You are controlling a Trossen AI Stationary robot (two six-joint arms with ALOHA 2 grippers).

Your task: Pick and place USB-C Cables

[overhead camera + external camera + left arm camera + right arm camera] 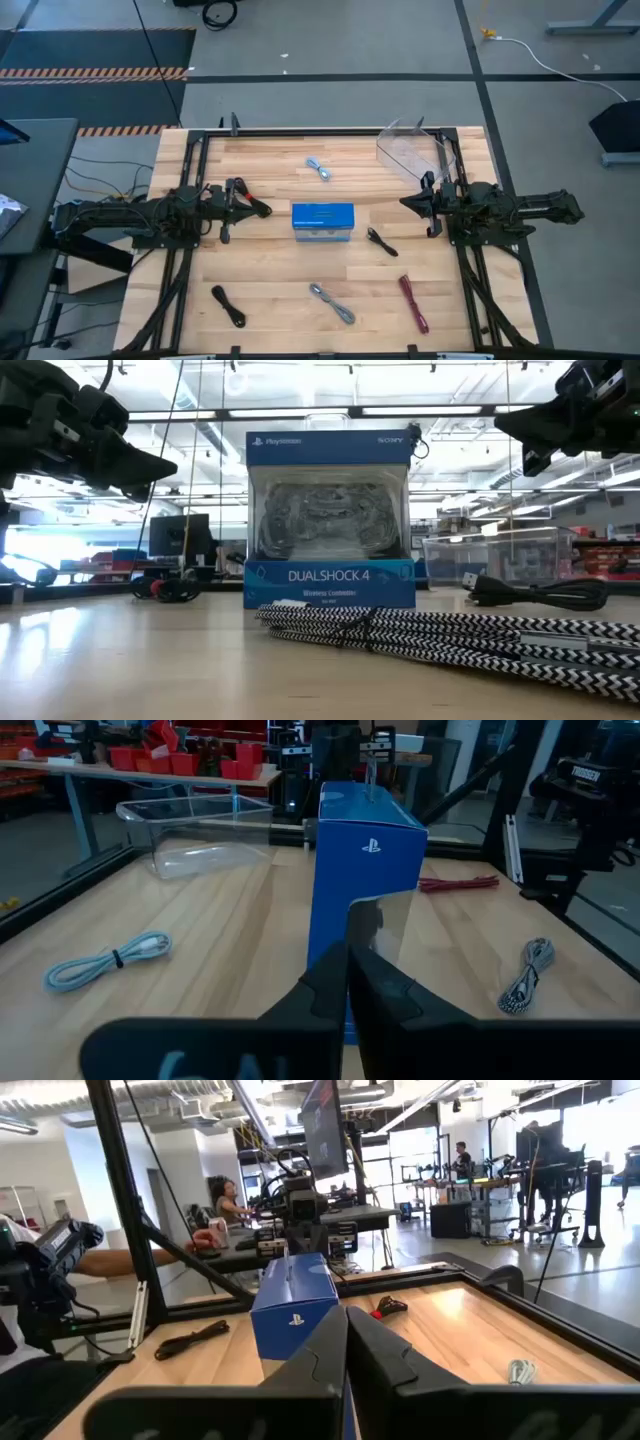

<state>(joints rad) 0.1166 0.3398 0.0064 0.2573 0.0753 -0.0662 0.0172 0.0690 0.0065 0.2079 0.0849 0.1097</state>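
Observation:
Six cable bundles lie flat on the wooden table around a blue box (322,221). They are a pale blue-white one (320,168) (105,960) toward the far edge, a black one (381,242) (540,593) right of the box, a black one with a red tie by my left gripper, and a red one (414,303) (457,883), a silver-grey braided one (332,303) (450,635) (527,977) and a third black one (228,306) near the near edge. My left gripper (262,209) (347,970) hovers shut, left of the box. My right gripper (405,203) (347,1330) hovers shut, right of it. Neither holds anything.
A clear plastic bin (412,148) (195,835) stands at the far right corner of the table, just beyond my right arm. The blue box (330,520) (295,1315) stands upright at the table's middle, between the two grippers. A black frame rail (300,130) runs along the table's edges.

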